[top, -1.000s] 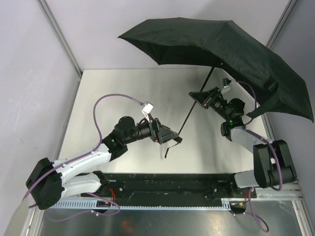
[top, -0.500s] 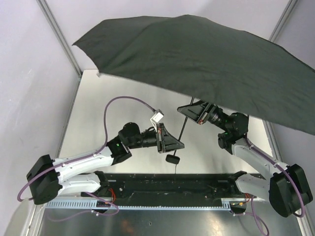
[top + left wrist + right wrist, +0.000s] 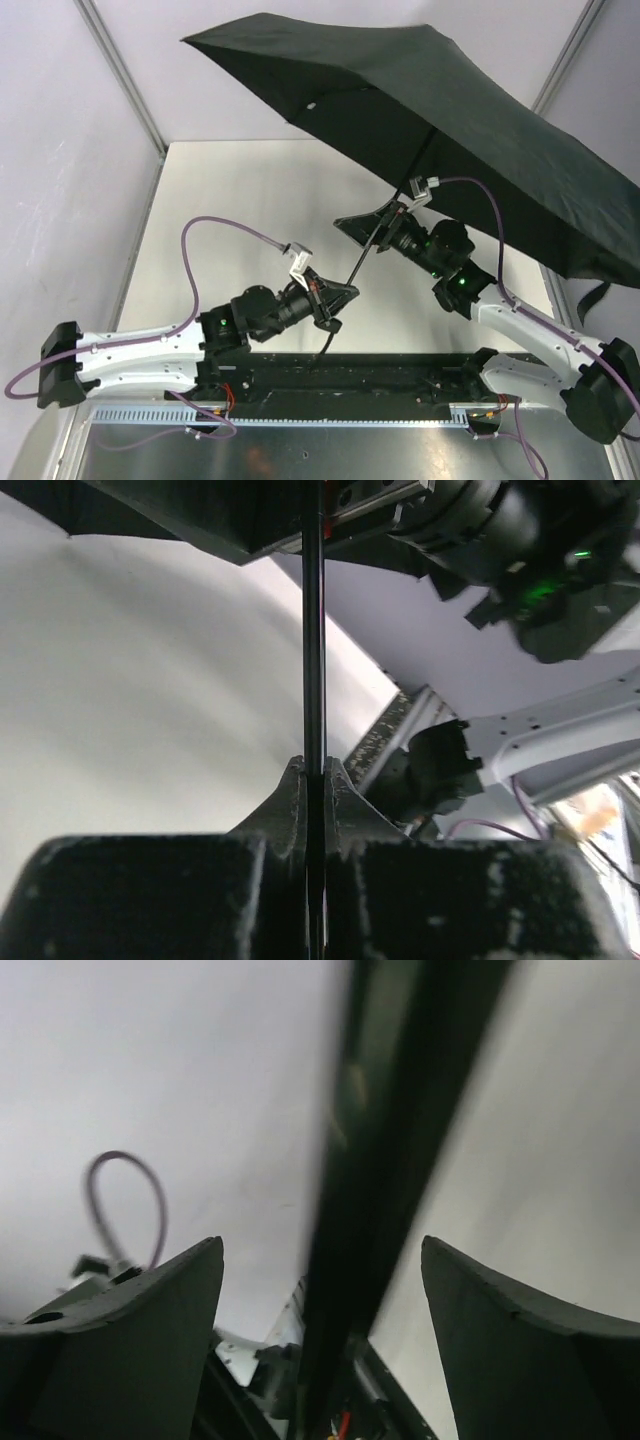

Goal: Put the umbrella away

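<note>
The wide black umbrella (image 3: 450, 110) hangs past the right edge of the shiny tabletop (image 3: 230, 190). Left jaws pinch its thin shaft (image 3: 312, 630); right jaws stand apart.

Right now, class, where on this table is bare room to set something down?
Bare table lies far left, between the wall post and the left arm's purple cable. Crowded centre-right: left gripper clamps, right gripper straddles the umbrella shaft, canopy overhead.
</note>
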Robot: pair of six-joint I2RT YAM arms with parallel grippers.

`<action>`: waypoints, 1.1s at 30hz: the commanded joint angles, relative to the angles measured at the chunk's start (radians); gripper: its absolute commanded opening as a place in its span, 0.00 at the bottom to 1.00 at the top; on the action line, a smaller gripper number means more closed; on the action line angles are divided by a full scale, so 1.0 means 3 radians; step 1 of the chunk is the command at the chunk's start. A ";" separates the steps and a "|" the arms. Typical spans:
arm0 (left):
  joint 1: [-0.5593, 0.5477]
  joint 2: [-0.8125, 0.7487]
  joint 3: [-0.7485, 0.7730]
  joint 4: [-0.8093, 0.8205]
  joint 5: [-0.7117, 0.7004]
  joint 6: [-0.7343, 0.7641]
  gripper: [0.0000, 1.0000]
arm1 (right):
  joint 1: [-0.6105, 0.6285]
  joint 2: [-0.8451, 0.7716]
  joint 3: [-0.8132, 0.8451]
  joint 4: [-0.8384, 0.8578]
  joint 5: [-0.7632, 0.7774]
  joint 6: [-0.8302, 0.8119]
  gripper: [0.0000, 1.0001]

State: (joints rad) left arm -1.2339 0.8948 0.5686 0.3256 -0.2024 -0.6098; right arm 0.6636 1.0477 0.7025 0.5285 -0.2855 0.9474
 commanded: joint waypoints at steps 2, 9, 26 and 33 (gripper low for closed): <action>-0.0295 0.0035 0.0217 0.0147 -0.1373 0.0416 0.00 | 0.0415 -0.0020 0.0371 -0.1093 0.1402 -0.0665 0.84; -0.0622 0.0244 0.0289 0.0144 -0.1976 0.0516 0.00 | 0.0440 0.0197 0.0791 -0.1569 0.1814 -0.0715 0.76; -0.0498 -0.0026 0.0069 0.0129 -0.1305 0.0158 0.66 | -0.0190 0.0549 0.0699 0.0083 -0.0426 -0.0520 0.00; 0.0270 -0.0188 -0.0049 0.0117 0.0131 -0.0224 0.91 | -0.0242 0.0488 0.0529 0.0851 -0.0964 -0.0040 0.00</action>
State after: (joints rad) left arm -1.2282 0.8326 0.5591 0.3225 -0.4076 -0.6155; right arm 0.5865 1.2247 0.8570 0.5121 -0.4377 0.8818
